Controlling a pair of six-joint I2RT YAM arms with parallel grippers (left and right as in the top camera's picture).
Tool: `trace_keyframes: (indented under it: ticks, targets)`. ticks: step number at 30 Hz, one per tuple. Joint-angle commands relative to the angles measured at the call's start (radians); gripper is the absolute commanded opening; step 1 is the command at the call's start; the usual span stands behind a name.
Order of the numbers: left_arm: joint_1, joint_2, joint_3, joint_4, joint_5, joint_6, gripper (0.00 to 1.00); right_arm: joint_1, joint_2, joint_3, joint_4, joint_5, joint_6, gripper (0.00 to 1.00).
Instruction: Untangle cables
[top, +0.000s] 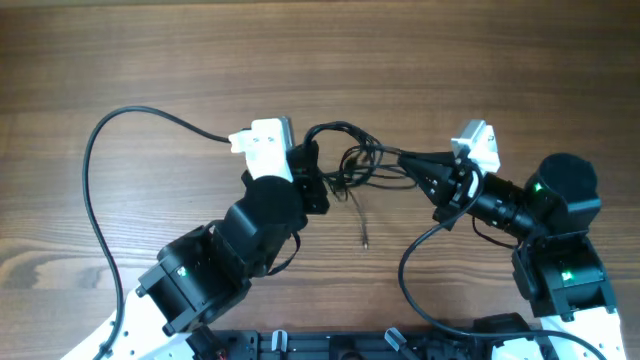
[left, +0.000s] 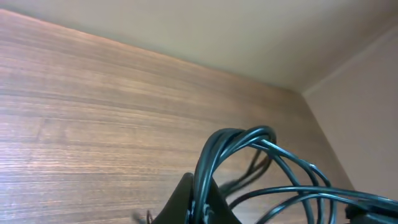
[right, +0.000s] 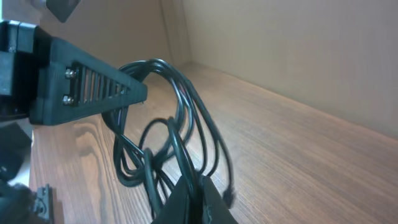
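Wood-grain table (top: 150, 60) — loose end (top: 362, 232) of cables (top: 356, 158) hangs above it.

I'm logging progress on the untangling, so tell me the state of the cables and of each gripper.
cables, looped in a tangle, strung between both grippers, one plug end trailing free.
left gripper, shut on cables.
right gripper, shut on cables.

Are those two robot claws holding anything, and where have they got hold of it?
Both hold the tangled cables. The left fingers pinch the loops at the bundle's left end, and the right fingers pinch strands at its right end.
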Motion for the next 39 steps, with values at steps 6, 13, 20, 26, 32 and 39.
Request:
trace_keyframes:
  ticks: [6, 13, 20, 26, 32, 39]
  targets:
    - [0.018, -0.021, 0.007, -0.011, -0.132, -0.023, 0.04, -0.017, -0.005, 0.005, -0.122, 0.549, 0.405, 0.04]
    - [0.018, -0.027, 0.007, 0.043, -0.132, -0.022, 0.04, -0.017, -0.005, 0.005, -0.257, 0.589, 0.451, 0.04]
    - [0.018, -0.028, 0.007, 0.110, -0.132, -0.053, 0.04, -0.017, 0.002, 0.005, -0.270, 0.393, 0.312, 0.04]
    - [0.018, -0.028, 0.007, 0.208, -0.132, -0.206, 0.04, -0.017, 0.087, 0.005, -0.368, 0.394, 0.655, 0.04]
    - [0.018, -0.029, 0.007, 0.215, -0.132, -0.204, 0.04, -0.017, 0.201, 0.005, -0.365, 0.297, 0.721, 0.10]
    - [0.018, -0.028, 0.007, 0.210, -0.132, -0.192, 0.04, -0.017, 0.176, 0.005, -0.263, 0.261, 0.592, 0.50]
